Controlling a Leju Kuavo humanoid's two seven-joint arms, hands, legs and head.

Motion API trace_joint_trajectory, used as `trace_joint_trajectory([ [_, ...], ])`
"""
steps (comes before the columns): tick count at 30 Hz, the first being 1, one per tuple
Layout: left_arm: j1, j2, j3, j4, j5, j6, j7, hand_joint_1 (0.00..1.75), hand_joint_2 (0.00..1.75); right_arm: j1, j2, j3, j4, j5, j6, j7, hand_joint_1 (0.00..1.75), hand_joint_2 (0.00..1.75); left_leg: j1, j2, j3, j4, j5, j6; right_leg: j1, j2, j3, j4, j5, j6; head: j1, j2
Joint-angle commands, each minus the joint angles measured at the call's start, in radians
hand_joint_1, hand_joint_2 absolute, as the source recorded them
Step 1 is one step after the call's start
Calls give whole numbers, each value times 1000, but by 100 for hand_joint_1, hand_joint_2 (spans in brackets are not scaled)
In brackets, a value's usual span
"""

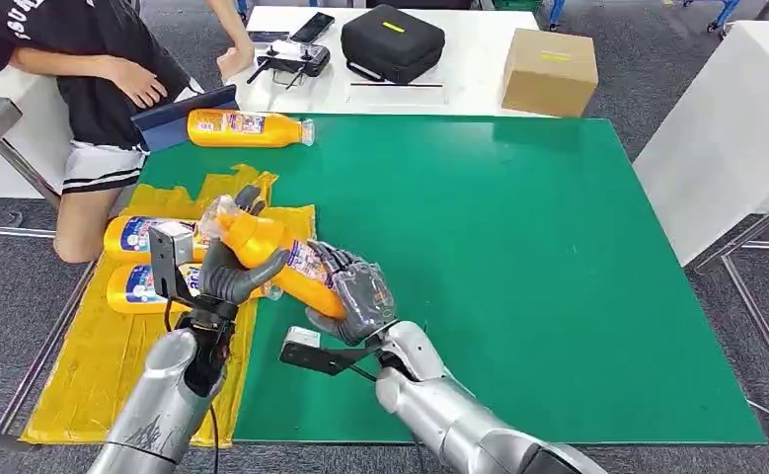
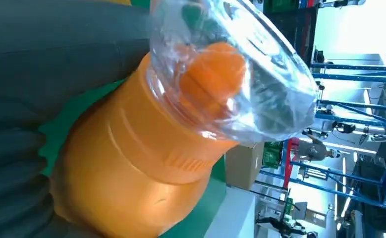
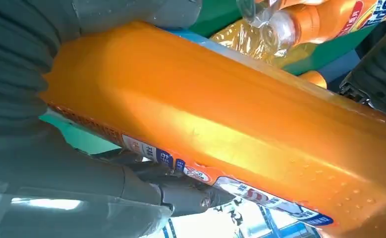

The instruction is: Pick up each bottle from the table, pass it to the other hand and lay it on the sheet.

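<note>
An orange bottle (image 1: 279, 259) with a clear cap hangs above the green table's left edge, held at its lower end. My left hand (image 1: 230, 269) is open at its neck end, near the clear cap (image 2: 230, 74). My right hand (image 1: 352, 299) wraps the bottle's lower body (image 3: 220, 124). Two more orange bottles (image 1: 141, 237) (image 1: 145, 286) lie side by side on the yellow sheet (image 1: 94, 375). Another orange bottle (image 1: 247, 128) lies on the table (image 1: 518, 257) at the far left corner.
A person (image 1: 94, 69) sits at the far left beside a blue tablet (image 1: 185, 117). On the white table behind are a black case (image 1: 392, 41), a cardboard box (image 1: 550, 69) and a controller (image 1: 296, 59). A white table (image 1: 735, 138) stands to the right.
</note>
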Motion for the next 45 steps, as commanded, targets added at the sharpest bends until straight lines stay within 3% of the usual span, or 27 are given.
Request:
trace_joint_trajectory([
  [1,-112,-20,-14,90,90,-106,47,0,175,-31,10,44,-61,102,-5,39,175,175,1,-3,2,2,-2,-3,1,-3,3,2,-2,-2,0,0],
  [4,-103,-27,-4,74,284,-236,127,0,175,-26,10,46,-100,168,-5,63,175,175,1,-2,3,2,-3,-4,1,-2,4,2,-3,-3,0,0],
  [6,-95,-26,-15,54,337,-248,150,0,175,-7,10,15,-123,242,-5,71,175,175,1,-2,2,1,-2,-3,1,-2,3,1,-2,-2,0,0],
  [16,-102,-24,-45,50,367,-209,167,0,175,27,10,-79,-181,381,-5,75,175,175,2,-4,6,2,-4,-5,1,-5,8,2,-5,-3,0,0],
  [27,-101,-29,-28,35,388,-165,144,3,175,34,10,-60,-171,417,-5,104,175,175,1,-2,2,0,-1,-3,1,-2,3,0,-2,-2,0,0],
  [28,-100,-29,-27,31,387,-160,139,152,175,34,10,-59,-170,417,-5,105,175,175,2,-3,5,1,-3,-5,1,-3,6,1,-4,-3,0,0],
  [29,-99,-29,-26,29,385,-155,136,152,175,34,10,-59,-168,419,-5,107,175,175,1,-2,3,0,-2,-3,1,-2,4,0,-2,-2,0,0],
  [30,-95,-30,-23,21,386,-143,129,175,175,34,10,-58,-166,419,-5,108,175,175,2,-3,6,1,-4,-5,1,-3,8,1,-4,-3,0,0],
  [45,-80,-24,-18,4,382,-82,94,175,175,33,10,-45,-142,397,-5,108,175,175,2,-2,7,1,-4,-6,1,-2,9,0,-4,-3,0,0],
])
